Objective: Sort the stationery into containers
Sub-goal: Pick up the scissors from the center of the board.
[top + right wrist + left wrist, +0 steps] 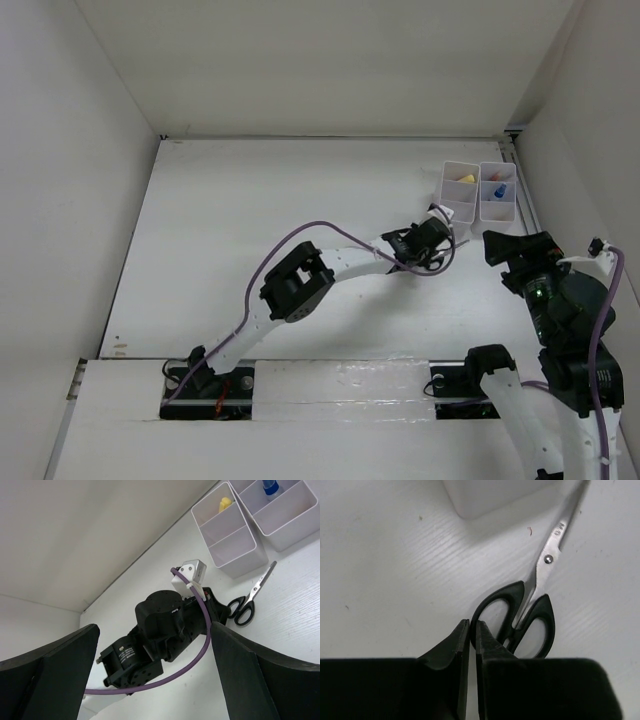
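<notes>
The black-handled scissors (516,622) lie flat on the table just in front of the containers, blades pointing at them; they also show in the right wrist view (246,605). My left gripper (472,626) is closed to a thin gap on the rim of the scissors' left handle loop. In the top view the left gripper (445,238) sits just in front of the two white bins. The left bin (459,195) holds a yellow item (225,503). The right bin (497,203) holds a blue-capped bottle (271,486). My right gripper (155,680) is wide open and empty, raised at the right.
White walls close in the table at the back, left and right. The bins stand in the back right corner, close to the right wall. A corner of a bin (485,497) is right ahead of the left gripper. The left arm's purple cable (300,235) loops over the table's middle.
</notes>
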